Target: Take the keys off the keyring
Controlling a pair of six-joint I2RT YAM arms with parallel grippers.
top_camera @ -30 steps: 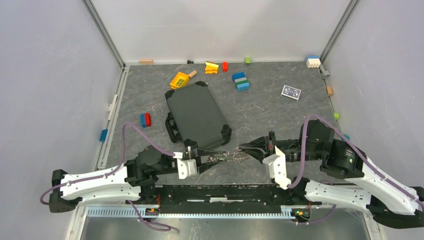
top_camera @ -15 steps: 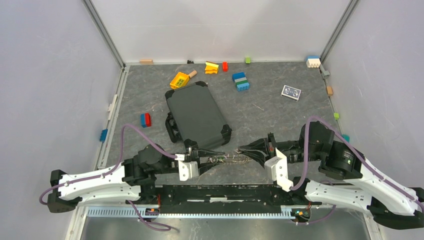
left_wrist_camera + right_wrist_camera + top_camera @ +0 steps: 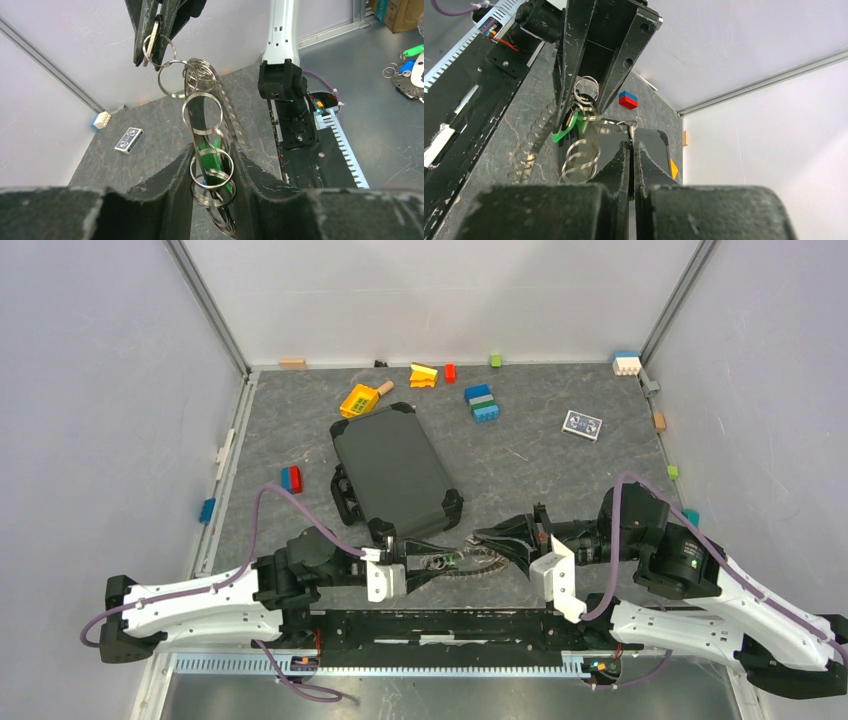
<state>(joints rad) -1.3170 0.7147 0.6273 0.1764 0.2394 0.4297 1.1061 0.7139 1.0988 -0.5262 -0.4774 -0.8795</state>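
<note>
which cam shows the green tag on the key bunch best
The left wrist view: the green tag sits large and close between the left fingers. The right wrist view shows only part of the tag; the top view shows just a tiny green speck.

Black case [image 3: 395, 472] stands just beyond the left hand [image 3: 450, 562].

A grey marbled table [image 3: 560, 490] carries a black case [image 3: 395, 475] near the middle, a red-and-blue brick [image 3: 291, 479] left of it, a yellow toy [image 3: 358, 400], stacked blue and green bricks [image 3: 482, 403] and a patterned card [image 3: 582, 424] farther back
</note>
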